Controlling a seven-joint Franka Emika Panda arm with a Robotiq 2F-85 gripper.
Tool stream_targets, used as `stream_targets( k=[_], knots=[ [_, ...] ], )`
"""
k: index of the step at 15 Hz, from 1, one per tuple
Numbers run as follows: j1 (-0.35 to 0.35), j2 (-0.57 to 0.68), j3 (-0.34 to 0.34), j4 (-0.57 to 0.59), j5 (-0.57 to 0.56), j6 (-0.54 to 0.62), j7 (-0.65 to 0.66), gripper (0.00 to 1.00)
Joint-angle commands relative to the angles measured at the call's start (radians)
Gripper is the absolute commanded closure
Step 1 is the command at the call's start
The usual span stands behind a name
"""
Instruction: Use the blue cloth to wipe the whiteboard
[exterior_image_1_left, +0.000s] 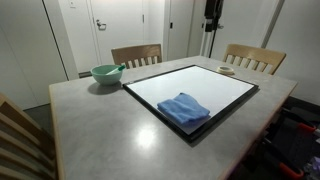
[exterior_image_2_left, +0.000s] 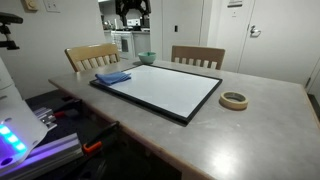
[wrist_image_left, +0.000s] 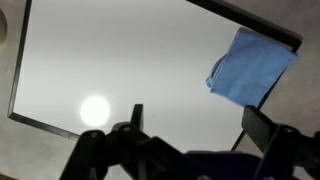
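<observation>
Whiteboard (wrist_image_left: 120, 60) lies flat, wiping not yet begun. Gripper (wrist_image_left: 195, 125) hangs well above it, jaws wide and empty; blue cloth (wrist_image_left: 250, 68) sits on the board's corner, off to one side. Judged stage: approach. The next move calls for shifting over the cloth, descending and closing on it.

— How many of each?
— One whiteboard (exterior_image_1_left: 200, 85), one blue cloth (exterior_image_1_left: 184, 109), one green bowl (exterior_image_1_left: 106, 73), one tape roll (exterior_image_2_left: 234, 100).
— And the furniture?
— One table (exterior_image_1_left: 100, 130), three chairs (exterior_image_1_left: 136, 55) (two across it, a third slatted back at the near corner).
</observation>
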Motion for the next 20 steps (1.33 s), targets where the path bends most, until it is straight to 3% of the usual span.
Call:
stream_targets(
  k=[1, 10, 11, 20],
  knots=[
    [0.022, 0.078, 0.073, 0.006, -0.029, 0.045, 0.208, 0.0],
    [0.083, 0.217, 0.145, -0.007, -0.033, 0.265, 0.449, 0.0],
    [0.079, 0.184, 0.139, -0.002, -0.021, 0.223, 0.419, 0.0],
    [0.094, 0.221, 0.15, -0.009, -0.022, 0.231, 0.439, 0.0]
  ],
)
